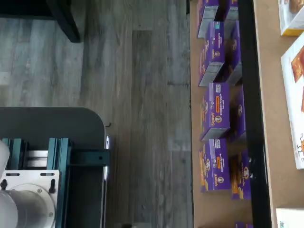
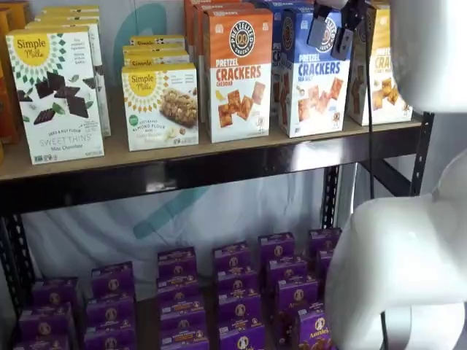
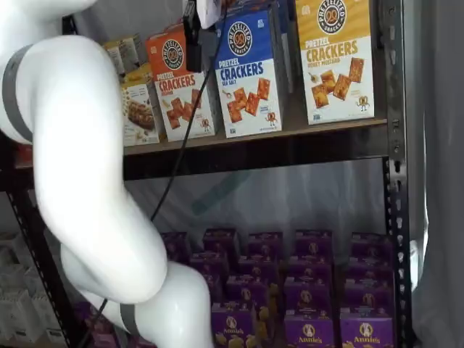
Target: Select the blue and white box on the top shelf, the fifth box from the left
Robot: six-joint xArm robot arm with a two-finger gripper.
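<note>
The blue and white box [image 2: 314, 84] stands upright on the top shelf [image 2: 182, 157], between an orange-topped and a yellow-topped cracker box. It also shows in a shelf view [image 3: 250, 80] on the same tan board [image 3: 290, 130]. My gripper [image 2: 332, 30] hangs from the view's top edge in front of the box's blue top. Its two black fingers [image 2: 319, 28] show a gap between them and hold nothing. In a shelf view only one black finger [image 3: 194, 32] shows side-on beside the box. The wrist view shows no fingers.
An orange-topped cheddar box [image 2: 237, 73] and a yellow-topped box [image 2: 383, 65] flank the target. Simple Mills boxes [image 2: 58, 95] stand further left. Purple boxes [image 2: 233, 292] fill the lower shelf, also in the wrist view [image 1: 216, 111]. My white arm [image 3: 80, 145] fills the foreground.
</note>
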